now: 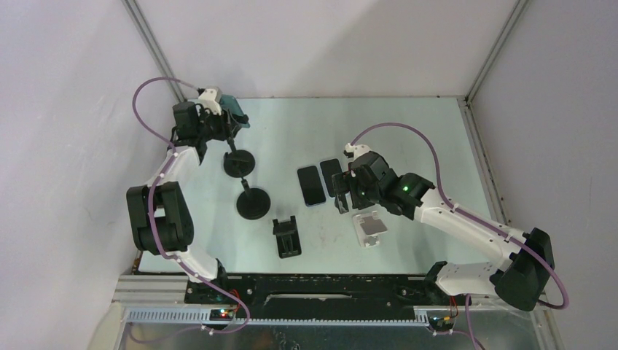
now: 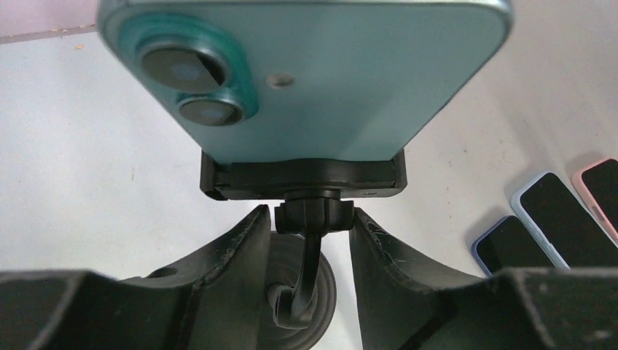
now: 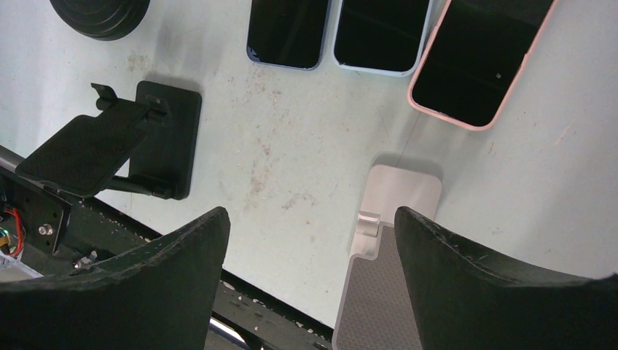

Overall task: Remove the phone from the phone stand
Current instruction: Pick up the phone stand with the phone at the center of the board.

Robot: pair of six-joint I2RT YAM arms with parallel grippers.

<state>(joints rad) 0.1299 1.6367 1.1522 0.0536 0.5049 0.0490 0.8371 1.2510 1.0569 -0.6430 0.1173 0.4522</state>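
Note:
A teal phone (image 2: 313,80) sits back-up in the black clamp (image 2: 302,179) of a round-based phone stand (image 1: 239,162) at the far left; it also shows in the top view (image 1: 235,111). My left gripper (image 2: 315,219) is closing on the stand's ball-joint knob just under the clamp, one finger on each side; it is at the far left in the top view (image 1: 222,127). My right gripper (image 3: 312,226) is open and empty, hovering over a white stand (image 3: 386,211) at mid-table (image 1: 348,191).
Three phones lie face-up side by side: dark blue (image 3: 288,29), light blue (image 3: 382,29), pink (image 3: 481,58). A second round-based stand (image 1: 253,203) and a black folding stand (image 1: 286,237) stand near the middle. The white stand (image 1: 370,227) is near the front.

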